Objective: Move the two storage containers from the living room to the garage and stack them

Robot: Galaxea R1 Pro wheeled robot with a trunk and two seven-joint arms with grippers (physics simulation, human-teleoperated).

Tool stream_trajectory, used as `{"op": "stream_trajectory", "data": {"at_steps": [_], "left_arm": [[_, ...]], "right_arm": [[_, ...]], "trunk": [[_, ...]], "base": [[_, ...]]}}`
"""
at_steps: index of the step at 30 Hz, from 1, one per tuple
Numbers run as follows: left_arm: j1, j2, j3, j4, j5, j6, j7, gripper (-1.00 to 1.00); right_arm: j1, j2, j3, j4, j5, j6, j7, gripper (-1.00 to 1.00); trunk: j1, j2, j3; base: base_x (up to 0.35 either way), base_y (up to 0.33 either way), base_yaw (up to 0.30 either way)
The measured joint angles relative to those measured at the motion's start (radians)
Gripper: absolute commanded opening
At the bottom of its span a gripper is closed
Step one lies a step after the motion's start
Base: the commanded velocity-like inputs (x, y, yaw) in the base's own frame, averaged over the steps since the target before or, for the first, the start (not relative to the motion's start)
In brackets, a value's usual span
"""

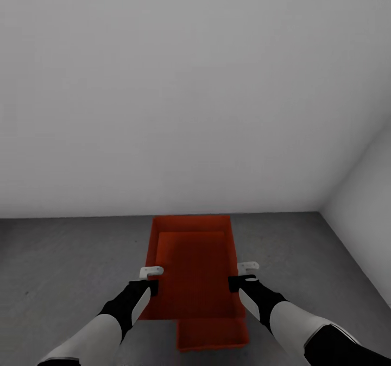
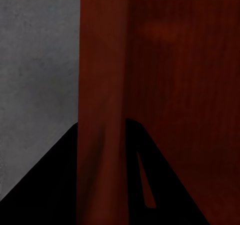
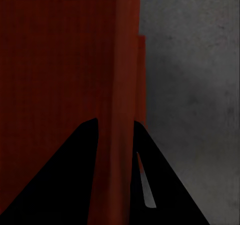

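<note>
In the garage, one red-orange storage container (image 1: 193,263) is held between my two arms over the dark grey floor (image 1: 70,268). My left gripper (image 1: 152,279) is shut on its left wall (image 2: 102,85), with one black finger (image 2: 45,195) outside and the other inside. My right gripper (image 1: 243,275) is shut on the right wall (image 3: 117,85) in the same way. The second storage container (image 1: 212,334) lies on the floor underneath, offset toward me and to the right. A strip of it (image 3: 141,80) shows beside the held wall. Whether the two bins touch, I cannot tell.
A plain white-grey wall (image 1: 190,94) stands just beyond the containers. A second wall (image 1: 364,219) closes the corner at the right. Bare concrete spreads to the left and right of the bins.
</note>
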Motion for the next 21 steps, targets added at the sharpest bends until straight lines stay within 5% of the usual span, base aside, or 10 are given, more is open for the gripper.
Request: {"op": "stream_trajectory", "data": {"at_steps": [8,21], "left_arm": [[0.0,0.0,-0.001,0.0,0.001,0.0,0.0,-1.0],[0.0,0.0,0.001,0.002,0.0,0.002,0.0,-1.0]], "right_arm": [[0.0,0.0,-0.002,0.0,0.002,0.0,0.0,-1.0],[0.0,0.0,-0.001,0.0,0.001,0.004,0.0,-1.0]], "trunk": [[0.0,0.0,0.0],[0.0,0.0,0.0]], "base": [[0.0,-0.015,0.127],[0.0,-0.182,0.002]]}}
